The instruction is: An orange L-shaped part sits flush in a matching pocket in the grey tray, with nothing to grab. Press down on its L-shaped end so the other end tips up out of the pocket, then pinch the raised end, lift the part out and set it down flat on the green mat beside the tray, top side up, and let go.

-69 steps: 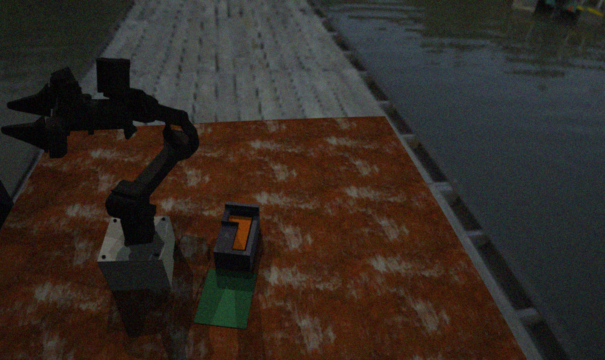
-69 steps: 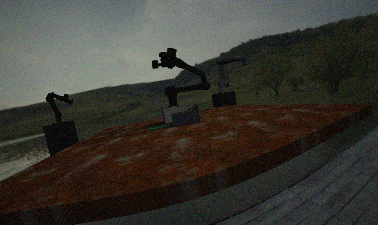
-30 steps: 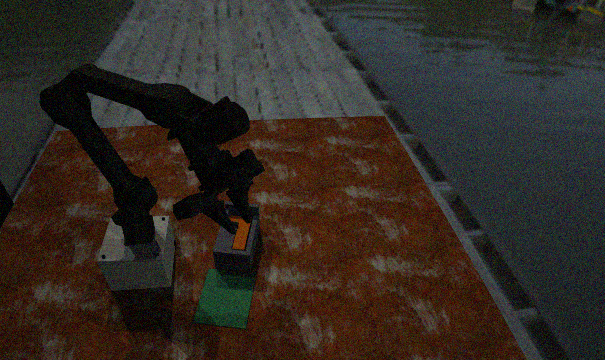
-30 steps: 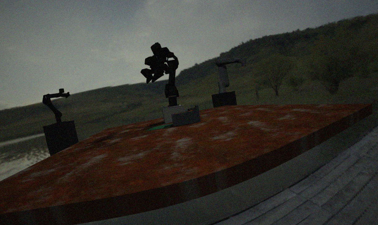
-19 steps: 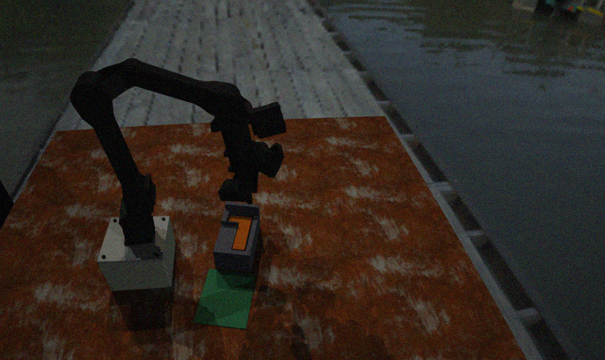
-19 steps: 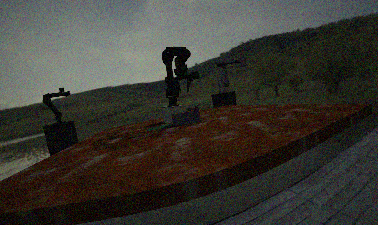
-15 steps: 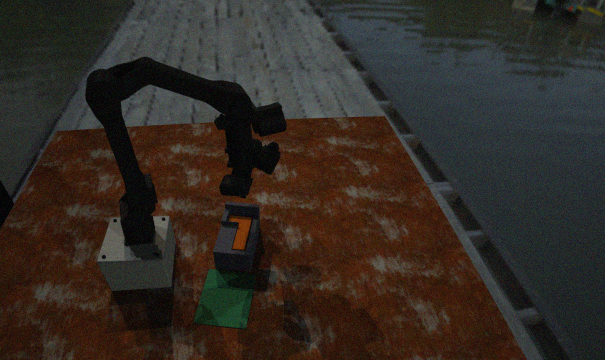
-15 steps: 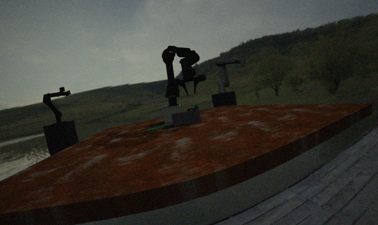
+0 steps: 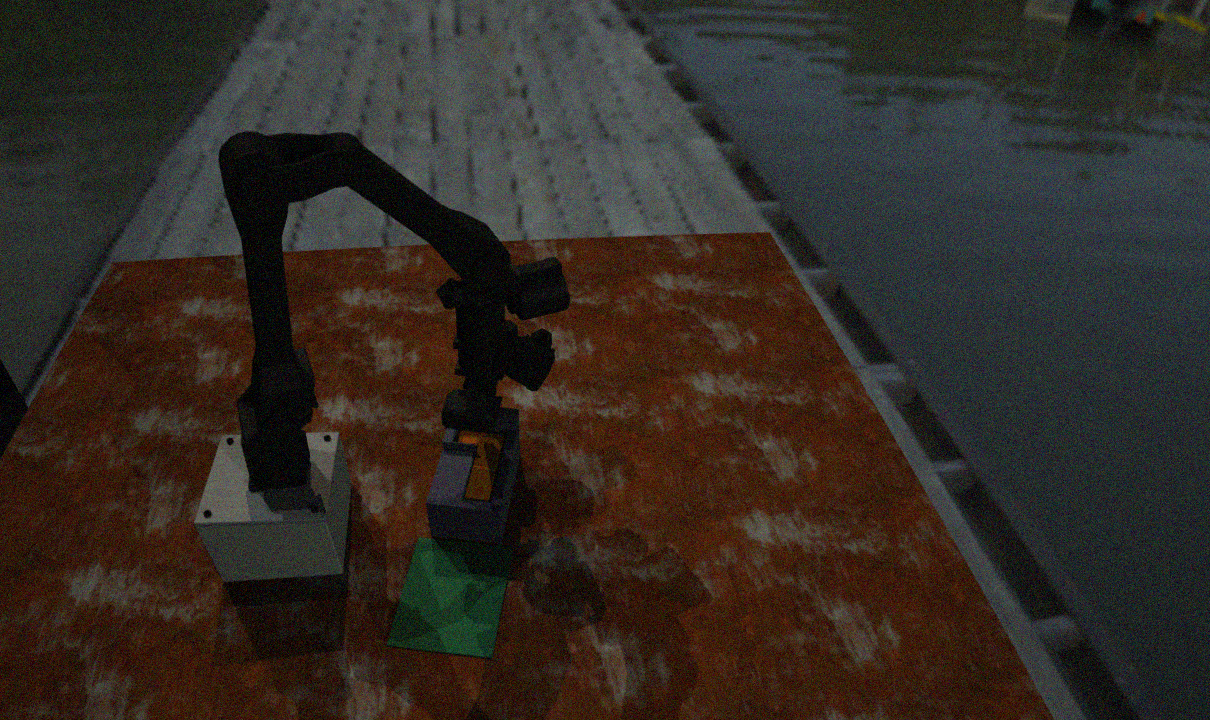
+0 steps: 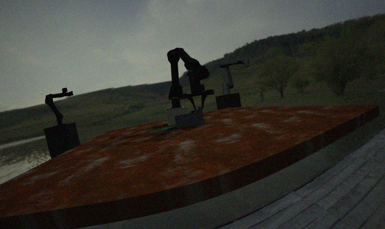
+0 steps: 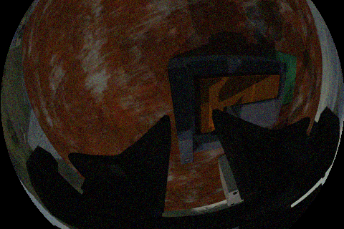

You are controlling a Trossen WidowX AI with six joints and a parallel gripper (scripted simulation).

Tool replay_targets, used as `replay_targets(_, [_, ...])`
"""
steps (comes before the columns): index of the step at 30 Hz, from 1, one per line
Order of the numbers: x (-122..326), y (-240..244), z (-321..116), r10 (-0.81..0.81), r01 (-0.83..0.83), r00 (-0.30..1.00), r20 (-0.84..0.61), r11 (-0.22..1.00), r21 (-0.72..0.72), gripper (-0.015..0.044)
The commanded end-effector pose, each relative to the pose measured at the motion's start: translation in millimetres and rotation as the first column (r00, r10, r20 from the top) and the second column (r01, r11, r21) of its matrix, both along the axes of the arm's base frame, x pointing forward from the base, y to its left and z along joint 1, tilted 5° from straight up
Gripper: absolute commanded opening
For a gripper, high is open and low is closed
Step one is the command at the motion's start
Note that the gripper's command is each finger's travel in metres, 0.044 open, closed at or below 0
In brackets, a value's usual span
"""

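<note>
Orange L-shaped part (image 9: 480, 470) sits in pocket of grey tray (image 9: 452, 501), on the rust-coloured bench (image 9: 770, 402). Per top view it appears flush; no end visibly raised, though lighting is poor.

Key relation: jaws hang approx. directly above tray's far end (end away from green mat (image 9: 448, 598)), pointing down. Part's long axis runs from that far end toward the mat. Wrist view shows the L foot next to the right fingertip (image 11: 225, 119), with long leg extending off to the right, toward the mat side. Press target is thus at or just beside the fingertips; the leg end expected to tip up lies nearer the mat.

Jaws state: partly apart, approx. half gap, nothing between them. Exterior view shows both fingers above tray top; contact w/ part can't be confirmed.

Part appearance: flat, bright orange top face, sharp L outline, thin dark gap along the pocket wall.

Judgement: press step not yet done.
</note>
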State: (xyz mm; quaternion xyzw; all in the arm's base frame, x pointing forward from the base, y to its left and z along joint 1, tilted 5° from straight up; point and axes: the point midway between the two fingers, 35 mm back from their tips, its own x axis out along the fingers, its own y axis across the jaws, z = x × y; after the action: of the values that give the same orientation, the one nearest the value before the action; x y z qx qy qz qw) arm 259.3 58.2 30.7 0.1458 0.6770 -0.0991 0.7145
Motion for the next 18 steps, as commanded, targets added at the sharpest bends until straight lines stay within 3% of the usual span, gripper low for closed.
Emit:
replay_targets(1, [3,2,-6,-0.004,0.004,1.0,0.017,1.0,0.007,0.018])
replay_targets(18, [5,3,-29,-0.004,0.004,1.0,0.017,1.0,0.007,0.018])
